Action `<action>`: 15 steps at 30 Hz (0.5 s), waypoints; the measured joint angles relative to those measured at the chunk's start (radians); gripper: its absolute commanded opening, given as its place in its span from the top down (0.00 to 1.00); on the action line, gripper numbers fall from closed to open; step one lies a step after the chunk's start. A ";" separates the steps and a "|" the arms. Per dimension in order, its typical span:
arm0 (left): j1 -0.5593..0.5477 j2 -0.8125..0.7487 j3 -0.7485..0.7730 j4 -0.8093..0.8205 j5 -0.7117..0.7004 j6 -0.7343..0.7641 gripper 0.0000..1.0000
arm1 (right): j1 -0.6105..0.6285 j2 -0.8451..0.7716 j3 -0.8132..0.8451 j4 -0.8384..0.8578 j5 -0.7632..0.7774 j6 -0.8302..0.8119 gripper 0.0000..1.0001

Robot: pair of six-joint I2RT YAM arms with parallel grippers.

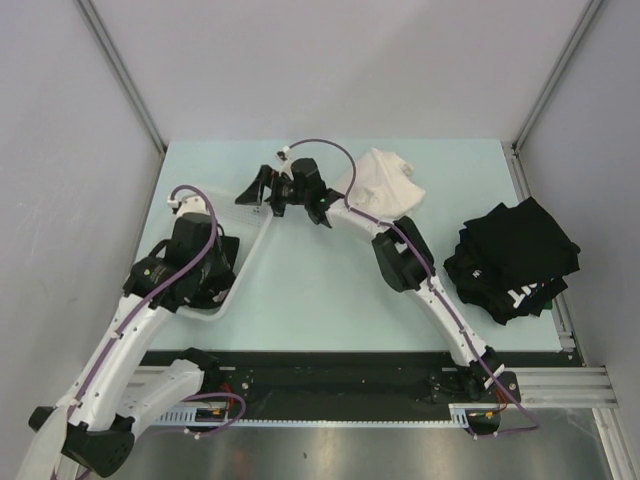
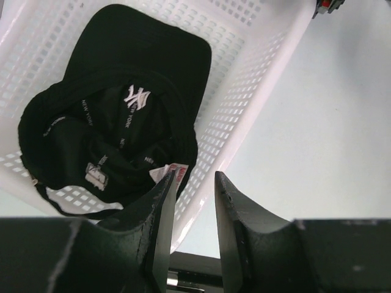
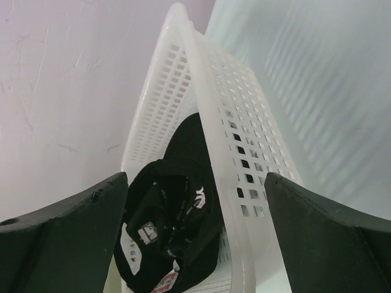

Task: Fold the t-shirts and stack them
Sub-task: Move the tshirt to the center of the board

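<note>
A cream-white t-shirt (image 1: 385, 185) lies crumpled at the back middle of the table. A pile of black t-shirts (image 1: 510, 260) with white print lies at the right edge. My left gripper (image 1: 205, 288) (image 2: 195, 177) hovers over the near part of a white mesh basket (image 1: 255, 245). Its jaws stand a little apart and hold nothing. My right gripper (image 1: 258, 190) (image 3: 195, 177) is wide open at the basket's far end, with one finger on each side of the basket's wall (image 3: 201, 73), and is empty.
A black cap (image 2: 122, 110) with white NY print lies inside the basket (image 2: 256, 79); it also shows in the right wrist view (image 3: 177, 207). The basket stands at the table's left side, close to the left wall. Grey walls enclose the table.
</note>
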 measured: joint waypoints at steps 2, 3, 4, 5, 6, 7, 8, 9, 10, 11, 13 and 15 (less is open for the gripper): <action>0.000 -0.003 -0.003 -0.001 0.000 0.000 0.63 | 0.011 0.002 -0.002 0.018 -0.010 0.026 0.00; 0.000 -0.005 -0.005 0.000 0.000 -0.002 0.63 | 0.016 0.002 -0.005 0.029 -0.016 0.037 0.00; 0.000 -0.006 -0.008 0.000 0.000 -0.002 0.63 | 0.020 0.002 -0.011 0.040 -0.021 0.049 0.00; 0.000 -0.008 -0.011 0.000 0.000 -0.003 0.63 | 0.023 0.002 -0.017 0.052 -0.025 0.054 0.00; 0.000 -0.008 -0.014 0.001 0.001 -0.003 0.63 | 0.024 0.002 -0.024 0.061 -0.026 0.056 0.00; 0.000 -0.008 -0.016 0.001 0.001 -0.003 0.63 | 0.024 0.001 -0.032 0.067 -0.027 0.052 0.00; 0.000 -0.007 -0.019 0.003 0.002 -0.003 0.63 | 0.025 -0.001 -0.045 0.069 -0.027 0.046 0.00; 0.000 -0.006 -0.022 0.004 0.003 -0.003 0.63 | 0.023 -0.007 -0.062 0.068 -0.027 0.039 0.00; 0.000 -0.005 -0.025 0.007 0.006 -0.003 0.63 | 0.021 -0.013 -0.078 0.064 -0.026 0.029 0.00; 0.000 -0.003 -0.028 0.011 0.011 -0.003 0.63 | 0.014 -0.025 -0.104 0.054 -0.024 0.012 0.00; 0.000 0.005 -0.037 0.026 0.023 -0.002 0.64 | -0.003 -0.050 -0.143 0.031 -0.012 -0.025 0.00; 0.000 0.013 -0.050 0.048 0.033 0.000 0.66 | -0.032 -0.082 -0.177 0.001 0.003 -0.065 0.00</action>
